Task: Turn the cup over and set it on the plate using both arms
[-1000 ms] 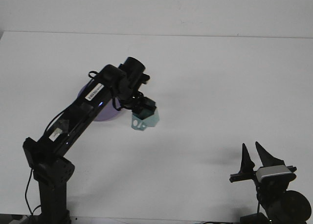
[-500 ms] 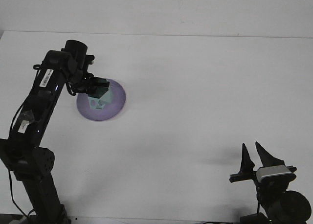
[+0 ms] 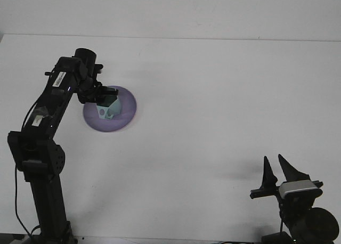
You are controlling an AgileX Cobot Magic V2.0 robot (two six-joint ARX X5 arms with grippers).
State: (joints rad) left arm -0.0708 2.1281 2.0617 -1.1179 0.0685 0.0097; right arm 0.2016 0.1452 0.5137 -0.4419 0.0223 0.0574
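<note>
left end effector point(image 3: 108, 99) looks clamped on the mint cup point(image 3: 108, 109) over the purple plate point(image 3: 123, 115); right end effector point(image 3: 281, 172) spread wide, holding nothing

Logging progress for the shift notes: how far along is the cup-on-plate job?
Nearly finished. The cup is over the purple plate, gripped by the left pincer. Left: release and retreat. Whether it rests on the plate is unclear. The right pincer sits open, idle.
</note>
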